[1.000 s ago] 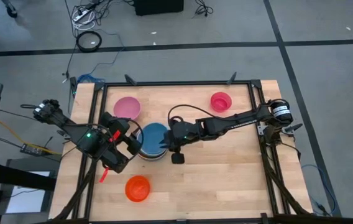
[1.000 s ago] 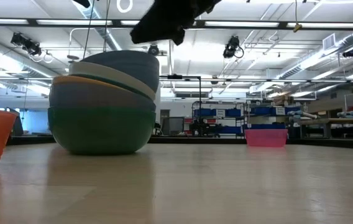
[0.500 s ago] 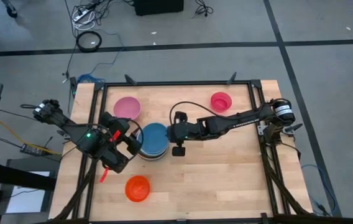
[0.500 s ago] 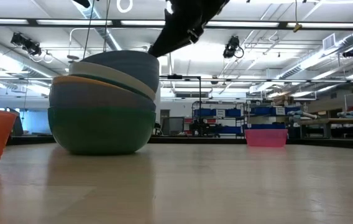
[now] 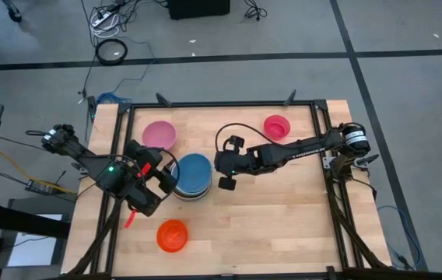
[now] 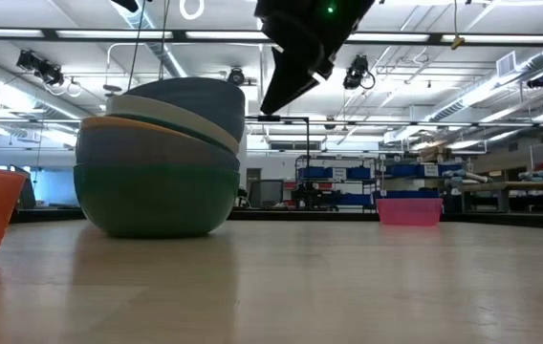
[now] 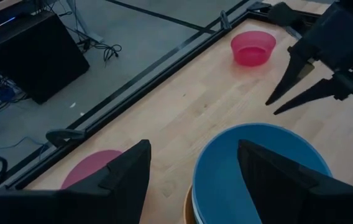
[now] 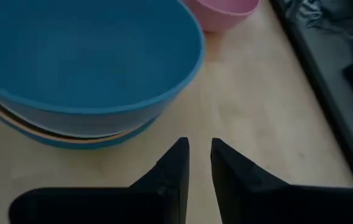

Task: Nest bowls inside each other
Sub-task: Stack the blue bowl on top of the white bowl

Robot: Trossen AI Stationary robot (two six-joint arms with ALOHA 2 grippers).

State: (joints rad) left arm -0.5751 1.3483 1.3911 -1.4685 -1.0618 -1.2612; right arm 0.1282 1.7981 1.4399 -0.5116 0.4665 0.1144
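Blue-topped bowl stack (image 5: 191,176) unmoved, right hand (image 5: 219,173) farther off.

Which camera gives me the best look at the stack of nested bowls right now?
The low view: the bowl stack shows side-on, its layered rims tilted. The high view and left wrist view show mainly the blue top bowl; the right wrist view shows a few rims under it.

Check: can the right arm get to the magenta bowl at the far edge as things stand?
Probably yes. The magenta bowl stands alone on bare wood, close beside the right arm's forearm. The right gripper holds nothing, fingers nearly together, just off the bowl stack. Nothing lies between them.
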